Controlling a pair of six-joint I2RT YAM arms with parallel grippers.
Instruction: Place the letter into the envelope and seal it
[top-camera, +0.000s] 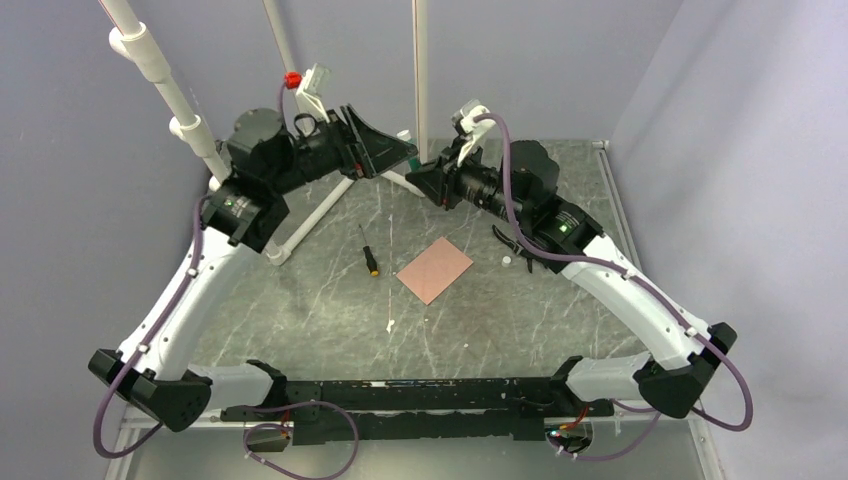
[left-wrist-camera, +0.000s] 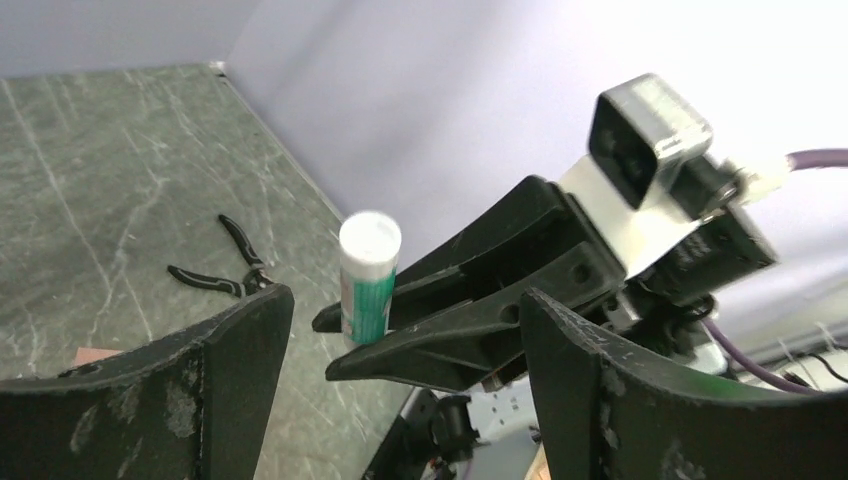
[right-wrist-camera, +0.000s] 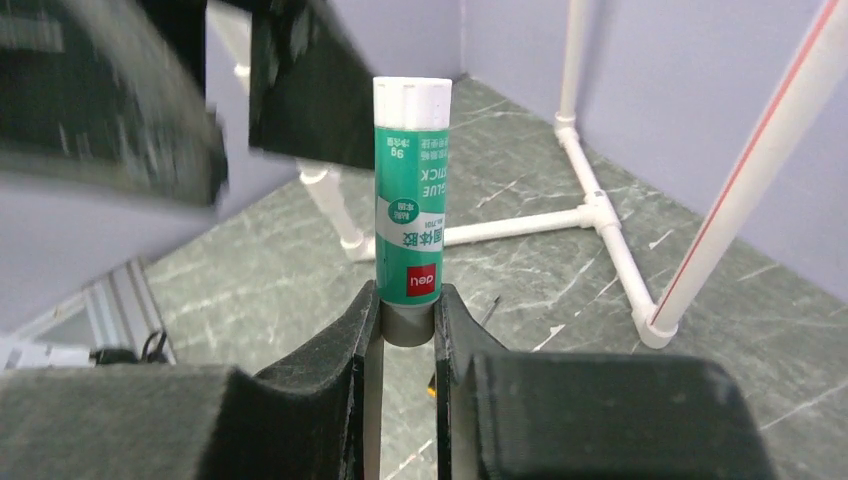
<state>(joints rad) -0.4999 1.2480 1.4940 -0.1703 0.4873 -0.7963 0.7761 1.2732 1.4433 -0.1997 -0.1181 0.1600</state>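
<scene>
The envelope (top-camera: 434, 269) lies flat on the table's middle as a salmon-pink rectangle; no separate letter shows. Both arms are raised at the back, well above it, tips facing each other. My right gripper (right-wrist-camera: 405, 300) is shut on the grey end of a green-and-white glue stick (right-wrist-camera: 411, 190), which is upside down with its white base on top. My left gripper (left-wrist-camera: 405, 298) is open, its fingers (right-wrist-camera: 310, 90) wide apart in front of the glue stick (left-wrist-camera: 368, 280) without touching it. The right gripper (left-wrist-camera: 330, 345) shows from the side in the left wrist view.
A small screwdriver (top-camera: 369, 256) lies left of the envelope and black pliers (top-camera: 510, 245) to its right. A white cap (top-camera: 507, 261) and a white scrap (top-camera: 389, 325) are on the table. A white pipe frame (top-camera: 330, 200) stands at the back.
</scene>
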